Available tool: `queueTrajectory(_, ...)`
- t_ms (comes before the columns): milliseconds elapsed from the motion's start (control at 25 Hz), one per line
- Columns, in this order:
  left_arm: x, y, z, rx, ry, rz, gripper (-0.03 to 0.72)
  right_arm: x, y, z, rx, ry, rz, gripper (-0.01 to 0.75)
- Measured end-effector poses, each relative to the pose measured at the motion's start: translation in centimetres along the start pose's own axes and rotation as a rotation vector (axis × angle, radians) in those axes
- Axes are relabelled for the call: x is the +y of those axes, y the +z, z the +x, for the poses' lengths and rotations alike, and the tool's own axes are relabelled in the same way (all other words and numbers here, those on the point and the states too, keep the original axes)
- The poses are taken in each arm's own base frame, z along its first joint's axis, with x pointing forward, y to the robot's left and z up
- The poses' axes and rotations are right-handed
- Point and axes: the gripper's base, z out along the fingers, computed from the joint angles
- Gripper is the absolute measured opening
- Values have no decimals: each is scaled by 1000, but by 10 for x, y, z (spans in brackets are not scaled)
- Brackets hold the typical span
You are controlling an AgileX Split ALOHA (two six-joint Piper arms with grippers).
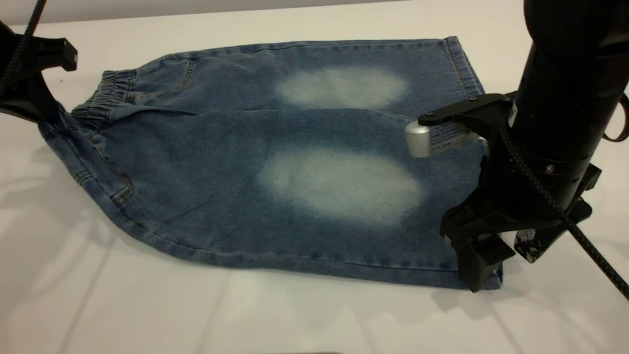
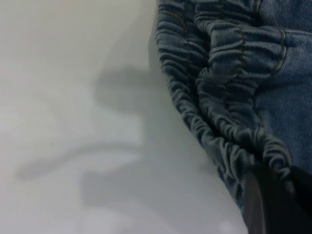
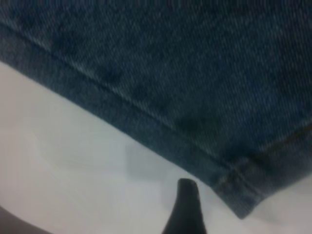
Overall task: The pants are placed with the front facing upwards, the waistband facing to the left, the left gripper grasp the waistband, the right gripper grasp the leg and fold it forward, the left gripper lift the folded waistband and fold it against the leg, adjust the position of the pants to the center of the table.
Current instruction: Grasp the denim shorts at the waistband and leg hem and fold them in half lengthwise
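The blue denim pants (image 1: 295,162) lie spread flat on the white table (image 1: 295,319), with a pale faded oval on each leg. Their ruched waistband (image 1: 105,96) points left and the leg hems point right. My left gripper (image 1: 60,87) stands open at the waistband's near corner, its lower finger (image 2: 273,209) touching the gathered band (image 2: 219,97). My right gripper (image 1: 503,263) is open and low over the near leg's hem corner (image 3: 239,195). One of its fingers (image 3: 187,200) rests on the table just off the hem, and the other stands past the leg end.
Bare white tabletop surrounds the pants on every side, widest along the near edge (image 1: 147,305). The right arm's thick black body (image 1: 565,98) and its cable hang above the leg ends. The table's far edge (image 1: 196,14) runs close behind the pants.
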Motion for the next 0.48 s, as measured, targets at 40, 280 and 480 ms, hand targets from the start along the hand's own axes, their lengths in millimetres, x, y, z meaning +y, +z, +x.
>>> queueTrajectory(40,0,0,0,0,-1,0,39,1,0,0,-1,2,-1,512)
queueTrajectory(280,0,0,0,0,-11,2,39,10,5,-1,-19,-22,1,512)
queueTrajectory(480,0,0,0,0,-11,2,40,10,12,-1,-10,-23,6,507)
